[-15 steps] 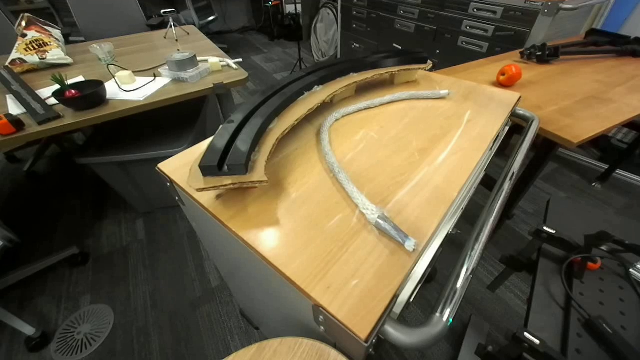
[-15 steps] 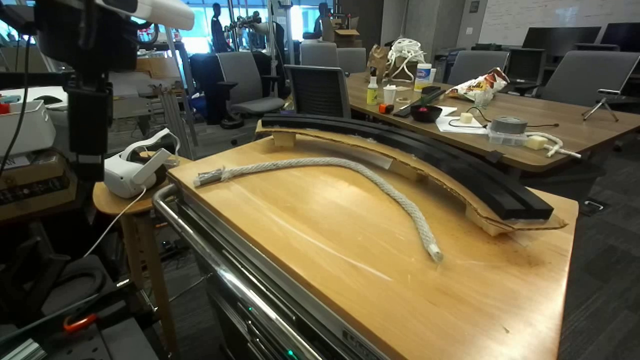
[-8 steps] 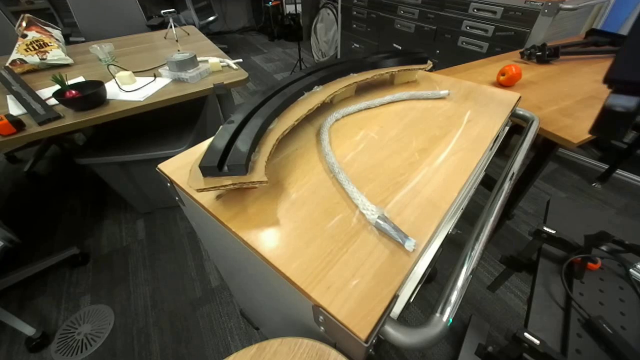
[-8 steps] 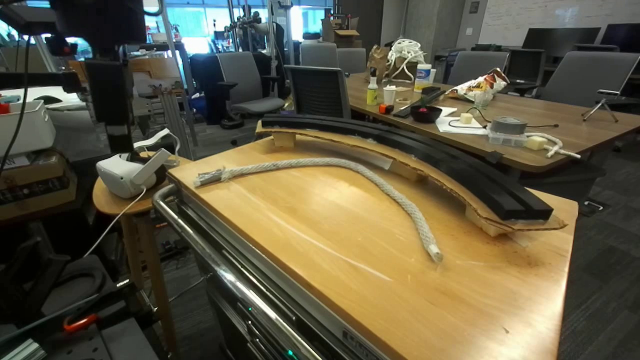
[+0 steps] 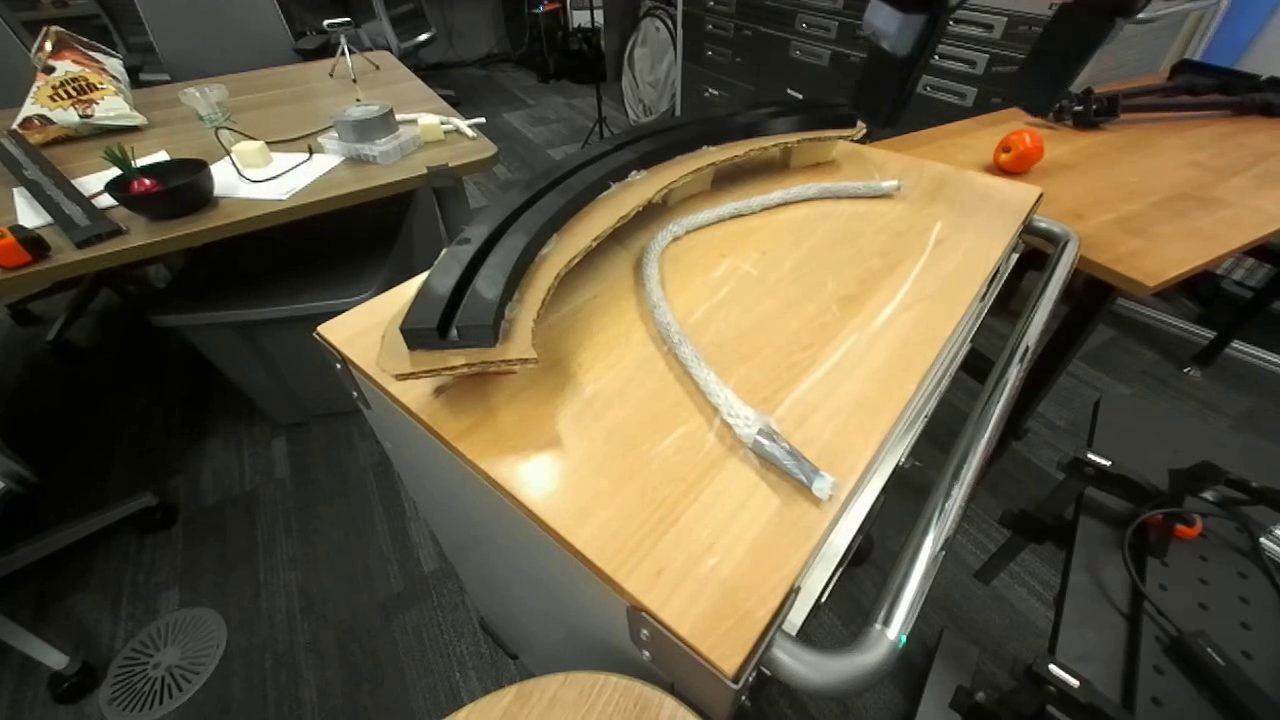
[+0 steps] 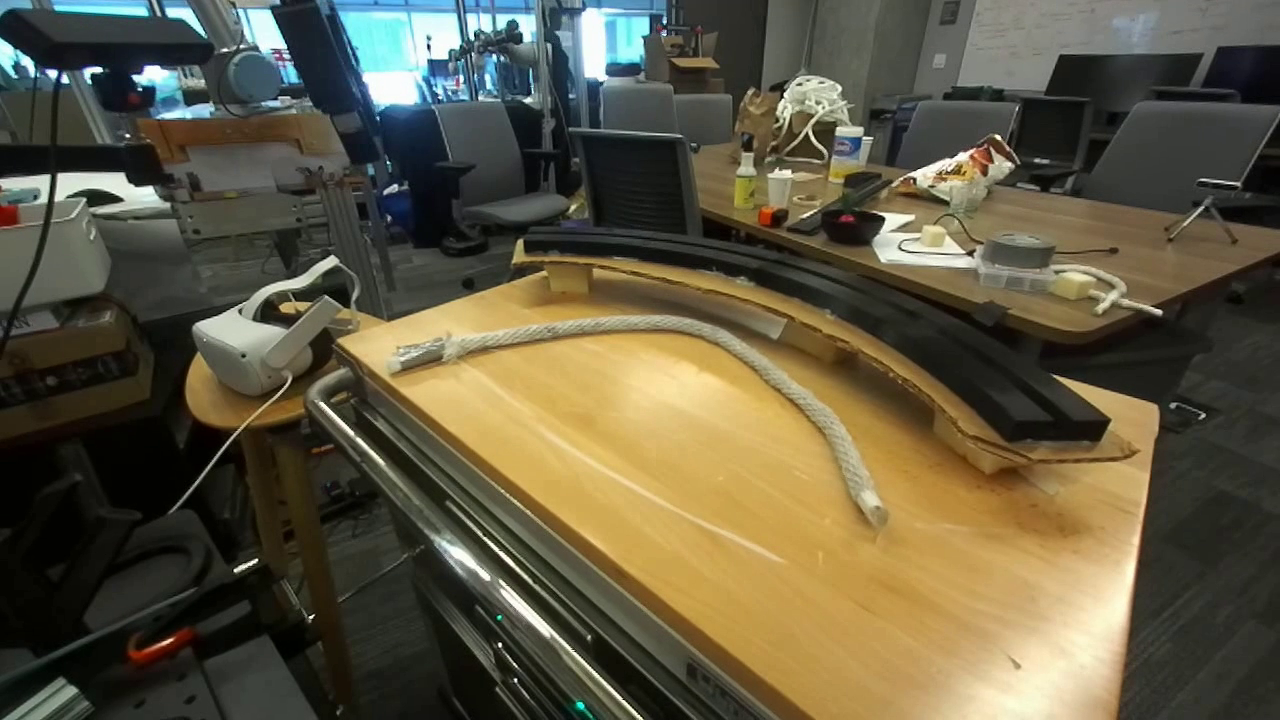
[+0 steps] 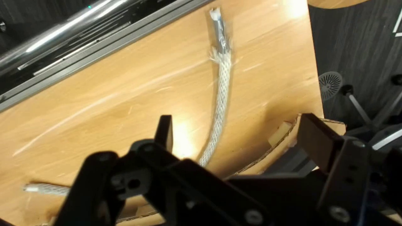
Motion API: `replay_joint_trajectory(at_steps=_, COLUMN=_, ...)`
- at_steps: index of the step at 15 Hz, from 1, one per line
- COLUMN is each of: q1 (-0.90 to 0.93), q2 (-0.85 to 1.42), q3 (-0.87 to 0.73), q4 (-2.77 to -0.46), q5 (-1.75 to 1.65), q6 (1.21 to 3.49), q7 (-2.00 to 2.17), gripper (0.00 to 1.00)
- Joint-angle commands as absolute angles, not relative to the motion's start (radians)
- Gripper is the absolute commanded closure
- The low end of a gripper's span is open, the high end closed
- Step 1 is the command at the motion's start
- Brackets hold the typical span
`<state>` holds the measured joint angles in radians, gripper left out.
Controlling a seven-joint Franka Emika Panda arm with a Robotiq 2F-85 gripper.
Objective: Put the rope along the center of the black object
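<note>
The rope, a thick grey-white braided cord with one taped end, lies in a curve on the wooden cart top. It shows in both exterior views (image 5: 682, 345) (image 6: 640, 322) and in the wrist view (image 7: 223, 91). The black object, a long arc with a groove along it, stands behind the rope in both exterior views (image 5: 475, 312) (image 6: 860, 290). Part of it shows in the wrist view (image 7: 285, 161). My gripper (image 7: 240, 135) is open and empty, above the cart with its jaws wide apart. The gripper hides the rope's middle in the wrist view.
The arc rests on a raised cardboard base (image 5: 520, 358) whose edge juts toward the rope. A chrome handle rail (image 5: 940, 520) runs along the cart's edge. A wooden table with a red-orange tomato (image 5: 1019, 150) adjoins. A white headset (image 6: 250, 345) sits on a stool.
My arm has swung up: its dark parts moved from the right edge to the top in an exterior view, and rose from the upper left in an exterior view. Rope and arc look unchanged.
</note>
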<state>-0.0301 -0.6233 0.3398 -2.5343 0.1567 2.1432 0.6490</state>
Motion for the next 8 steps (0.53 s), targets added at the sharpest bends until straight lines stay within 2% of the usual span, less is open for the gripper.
replay_joint_trajectory(at_steps=1, q1=-0.004, q2=-0.618, q3=0.314, q4=-2.537, q5=0.138, q6=2.142, q7=0.663, gripper=0.00)
replay_joint_trajectory(at_steps=5, q1=-0.010, q2=-0.624, q3=0.310, q4=-2.543, q5=0.120, q6=2.136, q7=0.656, gripper=0.00)
replay_joint_trajectory(at_steps=8, q1=-0.022, q2=-0.530, q3=0.316, q4=-2.511, q5=0.069, q6=2.131, q7=0.655, gripper=0.00)
